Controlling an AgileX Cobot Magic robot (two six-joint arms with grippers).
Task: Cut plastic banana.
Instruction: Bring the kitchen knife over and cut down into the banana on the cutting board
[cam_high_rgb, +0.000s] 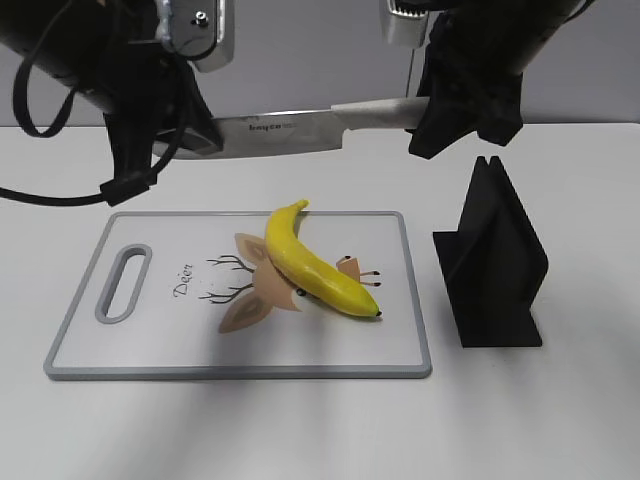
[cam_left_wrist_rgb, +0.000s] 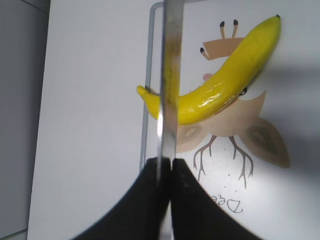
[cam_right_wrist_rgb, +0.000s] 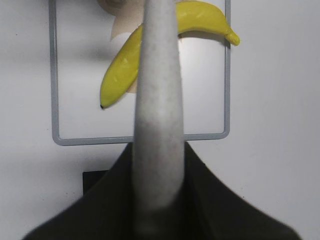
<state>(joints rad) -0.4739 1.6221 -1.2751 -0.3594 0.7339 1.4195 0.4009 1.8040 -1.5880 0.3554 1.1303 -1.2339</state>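
Exterior: cutting board (cam_high_rgb: 150, 350) sits closest, flat on the white bench (cam_high_rgb: 540, 420), handle slot to the left. Banana (cam_high_rgb: 315, 265) lies diagonally across the board's middle, stem toward the far edge, dark tip toward the near right, so its long axis crosses the blade line. Black knife stand (cam_high_rgb: 495, 260) is right of the board, empty. Knife (cam_high_rgb: 300, 128) hangs horizontal above the far edge of the board, well clear of the fruit. Right hand (cam_high_rgb: 445, 110) is clamped on the pale handle; left hand (cam_high_rgb: 185, 135) pinches the blade tip end. Two-point hold probably keeps the blade level and stops it twisting on the press down.

Left wrist: left hand's black fingers (cam_left_wrist_rgb: 150, 200) closed flat on both sides of the blade (cam_left_wrist_rgb: 170, 75), seen edge-on. Blade line passes over the banana (cam_left_wrist_rgb: 225, 85) near its stem end, not touching as far as I can judge.

Right wrist: right hand's fingers (cam_right_wrist_rgb: 100, 210) gripping the grey handle (cam_right_wrist_rgb: 157, 125), which blocks the banana's (cam_right_wrist_rgb: 125, 70) middle. Board rim (cam_right_wrist_rgb: 140, 139) below, stand corner at lower left.

Cut not started; next move looks like a straight descent.
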